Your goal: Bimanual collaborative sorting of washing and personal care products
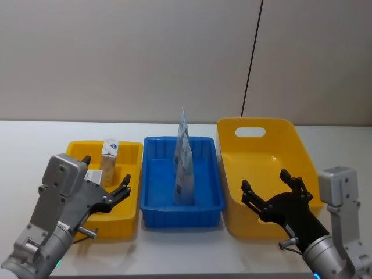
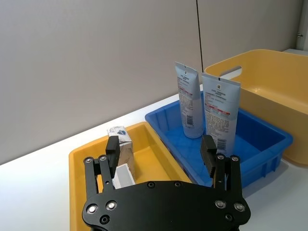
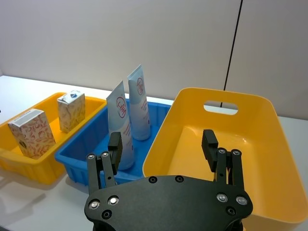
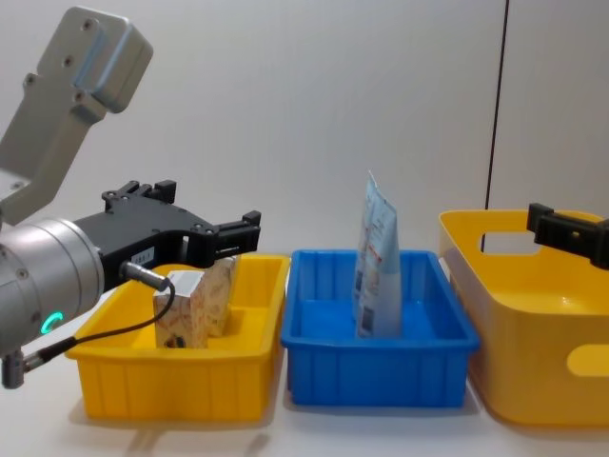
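Note:
Two light-blue tubes stand upright in the blue bin. Seen edge-on from the head, they read as one thin tube. A cream carton with floral print and a white floral box stand in the small yellow bin. My left gripper hovers open over that bin's front, close to the white floral box, holding nothing. My right gripper is open and empty above the front of the large yellow bin.
The three bins sit side by side on a white table, close to its front edge. The large yellow bin has a handle slot in its far wall and nothing inside. A grey wall stands behind the table.

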